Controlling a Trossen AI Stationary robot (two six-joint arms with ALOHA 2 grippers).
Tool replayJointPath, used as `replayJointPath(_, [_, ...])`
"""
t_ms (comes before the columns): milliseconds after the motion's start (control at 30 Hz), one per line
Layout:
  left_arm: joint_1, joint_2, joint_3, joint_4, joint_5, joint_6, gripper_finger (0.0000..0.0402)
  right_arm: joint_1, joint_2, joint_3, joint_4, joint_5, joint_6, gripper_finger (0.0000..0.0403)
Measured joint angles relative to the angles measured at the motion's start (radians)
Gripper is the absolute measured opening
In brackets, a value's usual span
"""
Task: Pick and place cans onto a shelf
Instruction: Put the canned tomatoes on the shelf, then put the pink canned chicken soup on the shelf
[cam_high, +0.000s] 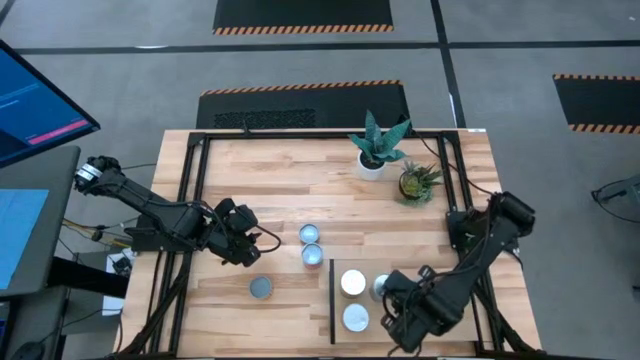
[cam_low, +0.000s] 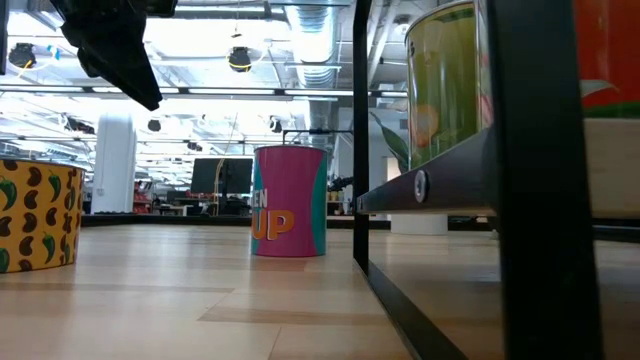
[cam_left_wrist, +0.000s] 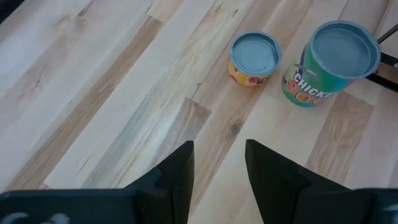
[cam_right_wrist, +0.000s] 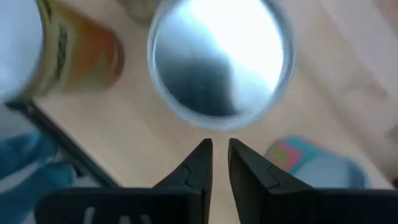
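Observation:
Three cans stand on the tabletop: two side by side (cam_high: 309, 234) (cam_high: 312, 255) and one nearer the front (cam_high: 261, 288). The left wrist view shows the pair, a short can (cam_left_wrist: 255, 59) and a taller green-labelled can (cam_left_wrist: 336, 62). The shelf (cam_high: 420, 270) at the front right carries two white-topped cans (cam_high: 353, 282) (cam_high: 356, 318) and a silvery-topped can (cam_high: 380, 288). My left gripper (cam_high: 256, 242) hovers open and empty, left of the pair. My right gripper (cam_right_wrist: 219, 155) is part open and empty, just short of the silvery-topped can (cam_right_wrist: 221, 59).
Two potted plants (cam_high: 378, 148) (cam_high: 415, 183) stand at the table's far right. The shelf's black strip (cam_high: 332, 300) runs along its left edge. In the low view the shelf's black frame (cam_low: 430, 190) fills the right, with a pink can (cam_low: 290, 215) beyond.

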Motion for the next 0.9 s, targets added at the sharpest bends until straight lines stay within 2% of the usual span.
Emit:
replayJointPath(500, [0.0, 0.0, 0.0, 0.0, 0.0, 0.008, 0.0132, -0.059, -0.008, 0.0, 0.003, 0.026, -0.051, 0.0075])
replayJointPath(600, [0.0, 0.0, 0.0, 0.0, 0.004, 0.009, 0.0132, -0.056, -0.008, 0.005, 0.009, -0.016, -0.051, 0.0075])
replayJointPath(733, [0.0, 0.0, 0.0, -0.001, 0.036, 0.025, 0.0132, -0.038, -0.007, 0.061, -0.016, -0.05, -0.048, 0.0075])
replayJointPath(900, [0.0, 0.0, 0.0, -0.001, 0.051, 0.019, 0.0132, -0.018, -0.007, 0.228, -0.15, -0.039, -0.04, 0.0075])
